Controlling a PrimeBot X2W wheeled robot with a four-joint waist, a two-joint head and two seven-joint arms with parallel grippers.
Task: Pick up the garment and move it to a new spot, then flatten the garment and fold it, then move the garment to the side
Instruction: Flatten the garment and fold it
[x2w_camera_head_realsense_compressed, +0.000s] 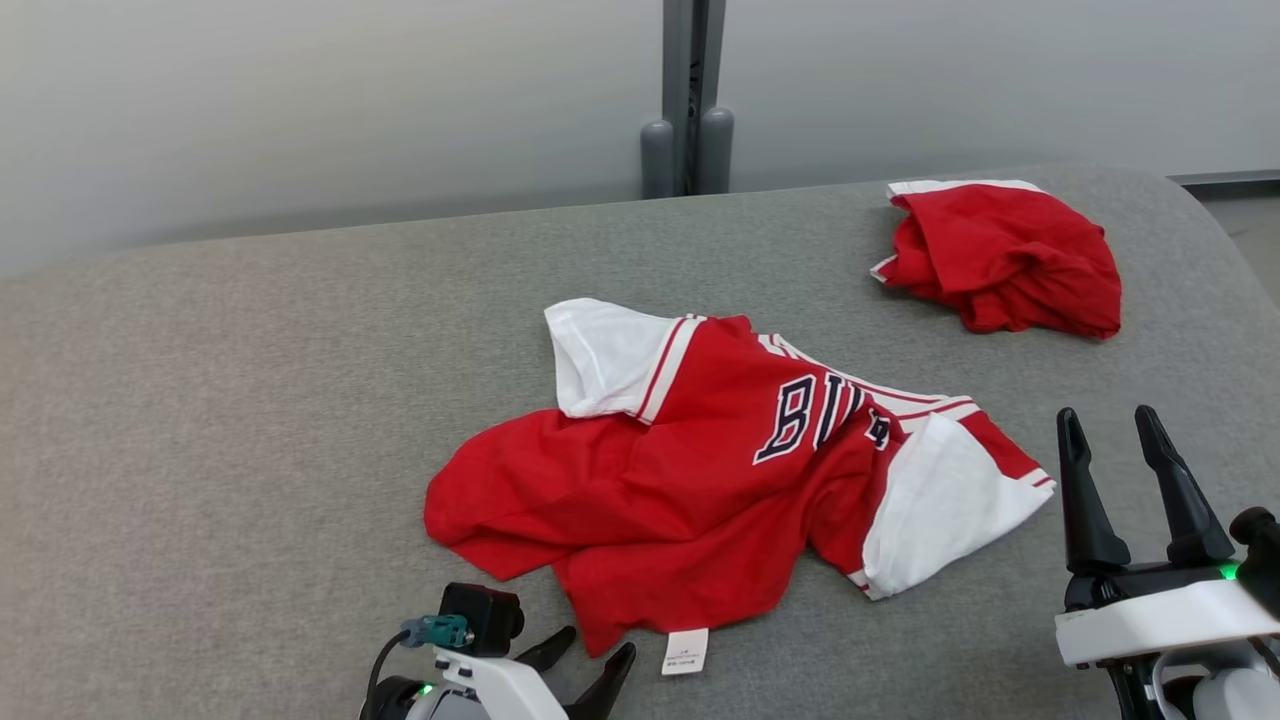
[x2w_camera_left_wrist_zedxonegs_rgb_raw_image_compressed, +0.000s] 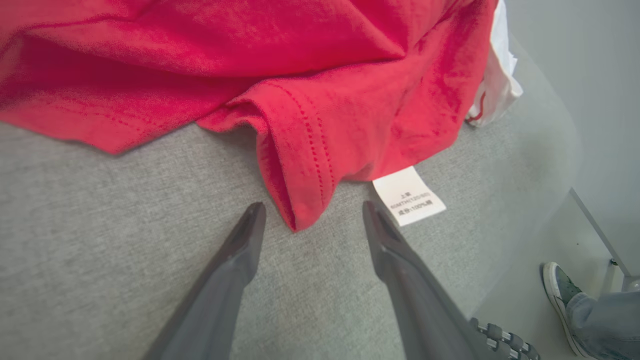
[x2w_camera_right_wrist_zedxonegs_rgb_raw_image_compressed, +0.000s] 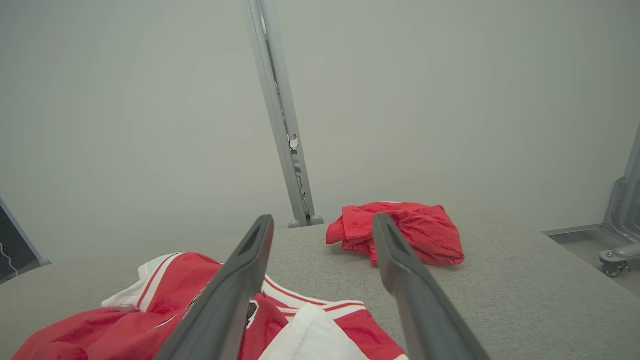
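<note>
Head view: a red short-sleeved jersey with white sleeves and dark block lettering lies crumpled at the middle of the grey woven-fabric tabletop, hem toward the robot. A second, bunched red garment with white trim sits well apart at the far right. The left gripper is low at the hem's near edge and the right gripper stands just right of the white sleeve; both pairs of fingers are spread apart, holding nothing. The left wrist view adds detail the head view lacks: the stitched red hem corner pokes in between the parted fingers (contact unclear), a white printed care label lies just beside the finger on that view's right, and past the table edge a person's grey-green shoe and denim cuff rest on the floor. The right wrist view looks over the jersey toward the bunched garment, with a grey metal post against the pale plain wall and a caster wheel at the right.
</note>
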